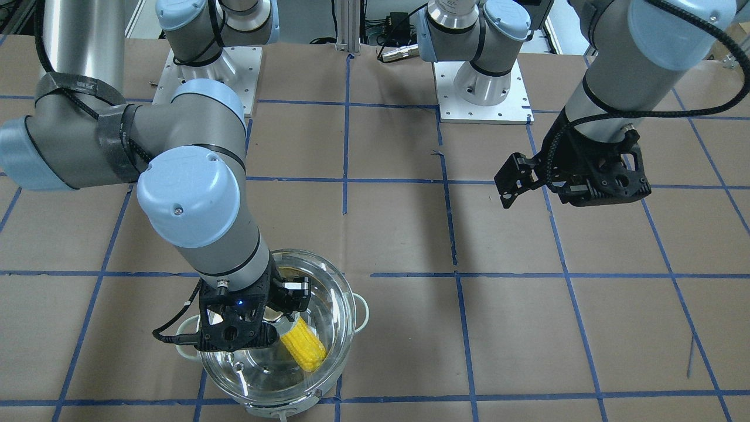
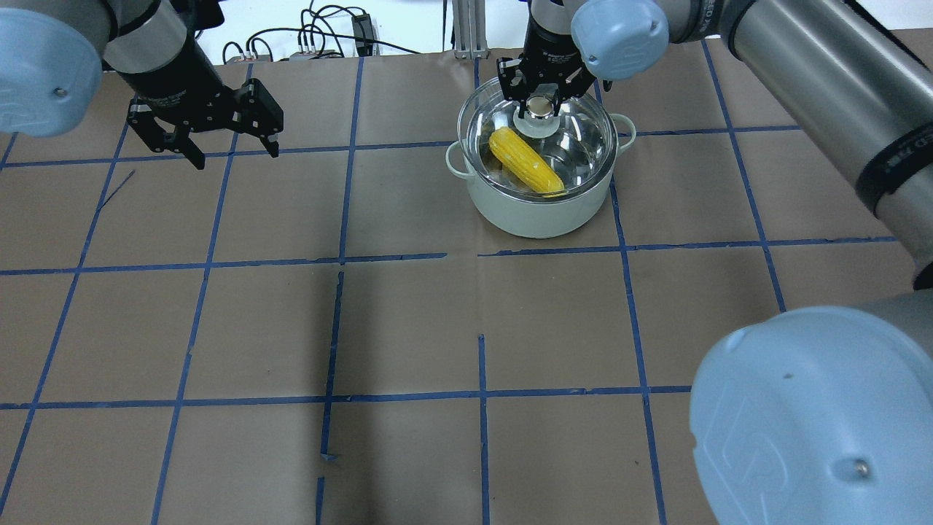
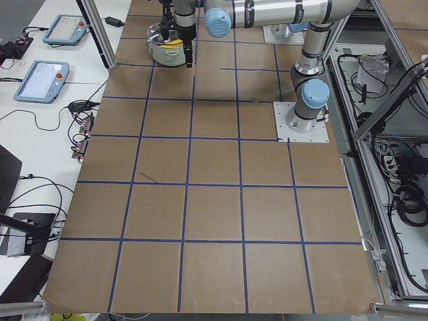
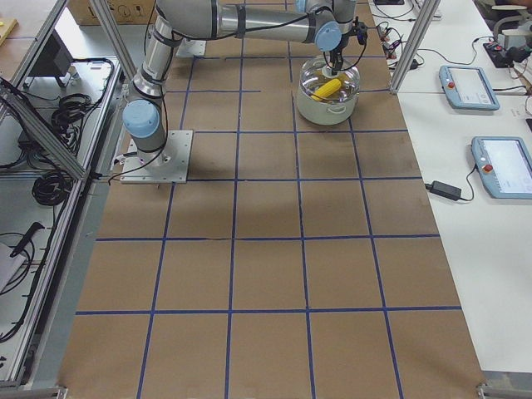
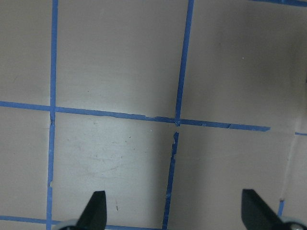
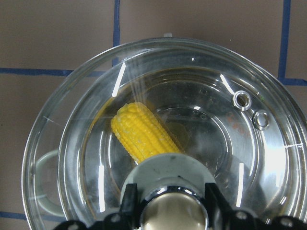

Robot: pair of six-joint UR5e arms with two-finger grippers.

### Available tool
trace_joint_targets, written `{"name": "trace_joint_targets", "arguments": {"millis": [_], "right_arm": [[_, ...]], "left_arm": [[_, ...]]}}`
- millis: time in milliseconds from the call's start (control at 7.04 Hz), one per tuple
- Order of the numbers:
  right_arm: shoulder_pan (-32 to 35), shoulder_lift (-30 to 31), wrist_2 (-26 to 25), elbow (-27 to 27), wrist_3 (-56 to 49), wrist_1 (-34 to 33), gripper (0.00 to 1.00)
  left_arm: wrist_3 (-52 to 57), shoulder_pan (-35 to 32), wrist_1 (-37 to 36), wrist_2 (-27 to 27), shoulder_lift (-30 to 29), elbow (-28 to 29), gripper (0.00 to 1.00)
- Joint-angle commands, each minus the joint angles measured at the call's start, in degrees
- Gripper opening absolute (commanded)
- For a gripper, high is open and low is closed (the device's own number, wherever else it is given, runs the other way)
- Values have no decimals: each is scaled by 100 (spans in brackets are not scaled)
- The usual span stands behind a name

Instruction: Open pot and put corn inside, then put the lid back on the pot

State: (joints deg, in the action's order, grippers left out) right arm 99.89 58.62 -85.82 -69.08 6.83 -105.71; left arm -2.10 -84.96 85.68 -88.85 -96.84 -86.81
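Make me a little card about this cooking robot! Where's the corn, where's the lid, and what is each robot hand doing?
Pot: round mint-white steel pot, standing on the brown paper-covered table
Corn: yellow corn cob, lying inside the pot
Lid: clear glass dome lid, over the pot's opening; cannot tell if it is fully seated
Right gripper: shut on the lid's shiny knob
Left gripper: open, empty, above the table, away from the pot

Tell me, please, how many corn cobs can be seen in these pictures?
1. The corn lies inside the pot, under the clear lid. The right gripper covers part of the pot's inside, so a second one could be hidden there.
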Motion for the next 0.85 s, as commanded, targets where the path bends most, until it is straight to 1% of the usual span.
{"name": "trace_joint_targets", "arguments": {"millis": [0, 142, 710], "right_arm": [[-22, -70, 4, 35, -15, 6, 8], [-31, -70, 13, 44, -24, 6, 8], [-66, -79, 4, 61, -68, 6, 8]], "left_arm": [[-35, 85, 54, -10, -123, 59, 100], [-62, 111, 45, 77, -142, 68, 100], [-54, 138, 28, 69, -177, 41, 100]]}}
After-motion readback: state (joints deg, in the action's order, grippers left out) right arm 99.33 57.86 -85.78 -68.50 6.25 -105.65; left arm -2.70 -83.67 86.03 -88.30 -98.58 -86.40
